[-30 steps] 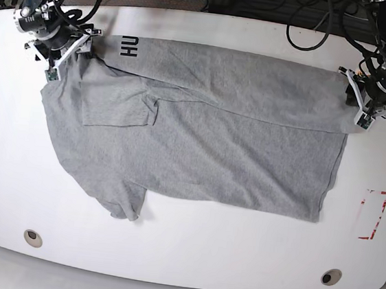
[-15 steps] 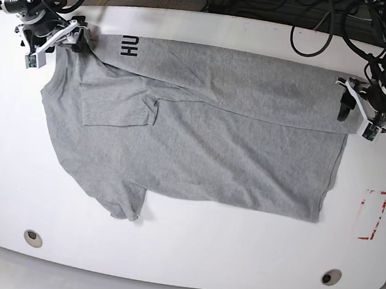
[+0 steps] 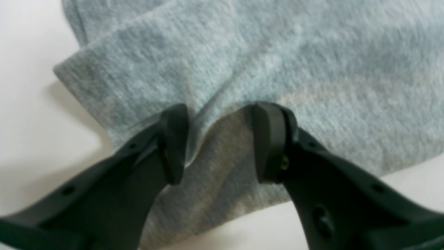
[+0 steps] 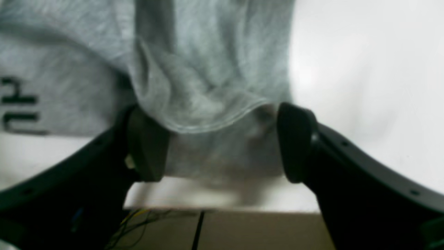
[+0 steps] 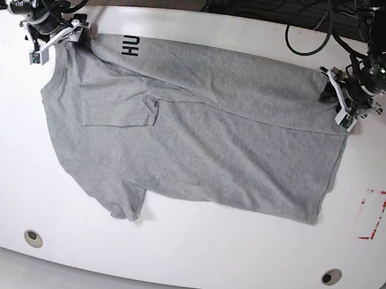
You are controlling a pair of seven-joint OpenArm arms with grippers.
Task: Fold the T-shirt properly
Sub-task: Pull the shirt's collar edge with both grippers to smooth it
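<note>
- White worktop (image 5: 188,254), rounded corners; black cables beyond its far edge.
- T-shirt (image 5: 200,138) spread flat across it.
- Left claw (image 3: 218,146) and right claw (image 4: 222,142) both parted, straddling cloth folds at the far corners.

Heathered knit cloth T-shirt (image 5: 201,131) on a smooth, glossy white table (image 5: 182,247).

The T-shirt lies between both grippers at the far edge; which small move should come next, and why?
Probably close both grippers on the cloth. The left gripper straddles a raised ridge near the corner of the T-shirt, jaws apart; the right gripper brackets a bunched hem, also apart. Neither pinches yet, so no fold can be lifted until they grip.
</note>
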